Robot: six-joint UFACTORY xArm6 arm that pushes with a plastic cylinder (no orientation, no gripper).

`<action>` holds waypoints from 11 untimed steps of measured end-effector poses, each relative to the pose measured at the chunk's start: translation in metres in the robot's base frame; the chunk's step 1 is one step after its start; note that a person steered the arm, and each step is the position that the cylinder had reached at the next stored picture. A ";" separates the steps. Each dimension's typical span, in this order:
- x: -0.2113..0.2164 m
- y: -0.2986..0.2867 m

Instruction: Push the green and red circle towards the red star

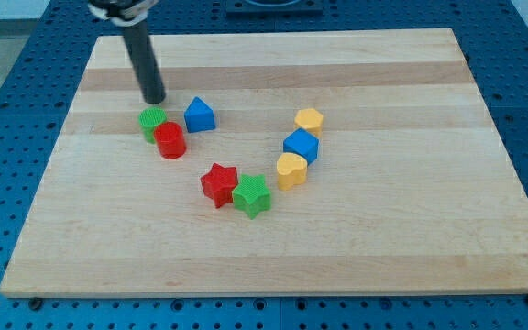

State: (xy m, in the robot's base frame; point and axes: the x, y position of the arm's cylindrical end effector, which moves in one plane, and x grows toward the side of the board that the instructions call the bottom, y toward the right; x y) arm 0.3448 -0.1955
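The green circle [151, 120] and the red circle [170, 140] touch each other at the board's left, the red one lower right of the green. The red star [218, 183] lies further toward the view's bottom right, touching a green star [252, 195]. My tip [154, 99] rests just above the green circle, at its upper edge, at the end of the dark rod [141, 55].
A blue block with a pointed top [199, 115] sits right of the green circle. At the right stand a yellow block [309, 120], a blue cube [302, 145] and a yellow heart [291, 170] in a column. The wooden board [411, 229] lies on a blue perforated table.
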 end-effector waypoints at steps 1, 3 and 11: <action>0.011 -0.035; 0.110 -0.039; 0.102 0.043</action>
